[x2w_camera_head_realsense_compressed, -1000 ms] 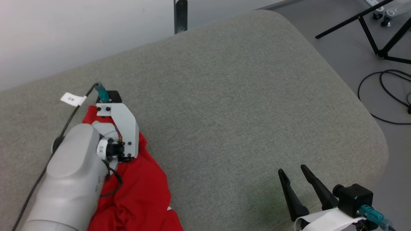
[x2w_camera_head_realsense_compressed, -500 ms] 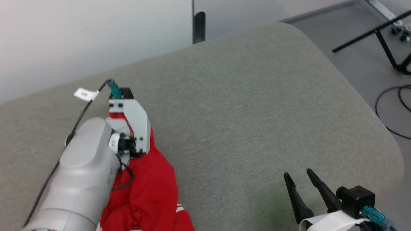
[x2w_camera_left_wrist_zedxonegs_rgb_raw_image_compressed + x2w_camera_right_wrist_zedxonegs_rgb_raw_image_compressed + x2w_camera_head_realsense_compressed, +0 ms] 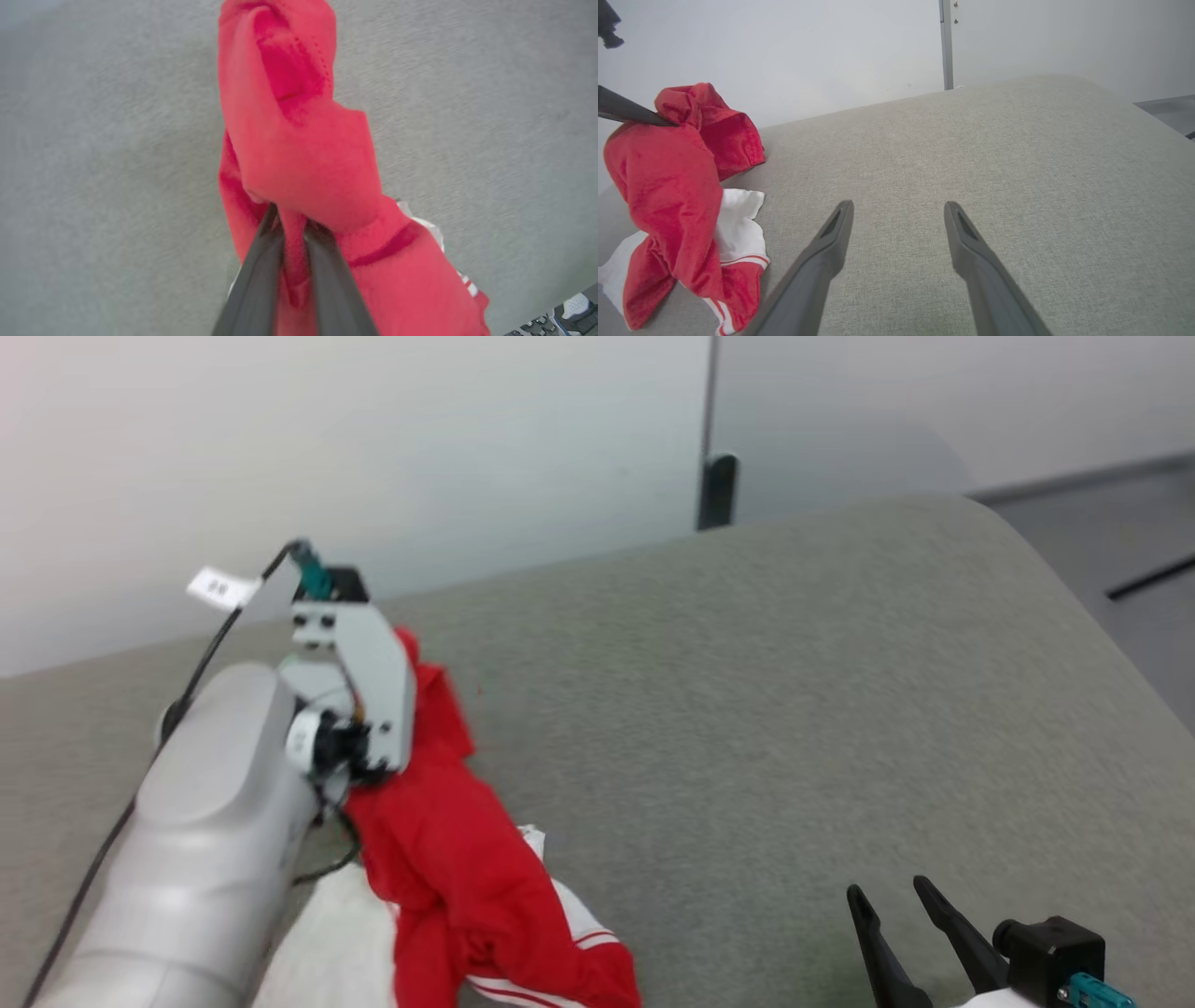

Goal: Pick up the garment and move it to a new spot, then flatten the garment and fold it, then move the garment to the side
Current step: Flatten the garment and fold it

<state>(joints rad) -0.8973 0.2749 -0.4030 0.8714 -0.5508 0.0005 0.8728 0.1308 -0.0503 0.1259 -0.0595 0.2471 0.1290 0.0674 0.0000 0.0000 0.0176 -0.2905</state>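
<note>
While its lower end and white sleeve lie on the gray cushion (image 3: 794, 709), the shirt (image 3: 448, 859) hangs bunched over the cushion's left part, a red fold pinched between the left gripper's (image 3: 292, 221) fingers. The right gripper (image 3: 899, 210) hovers over the cushion's near right, fingers spread.

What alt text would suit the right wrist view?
A red and white shirt hangs bunched from the left claw at the left, its lower end resting on a grey cushion. The right claw stands open and empty in the foreground.
</note>
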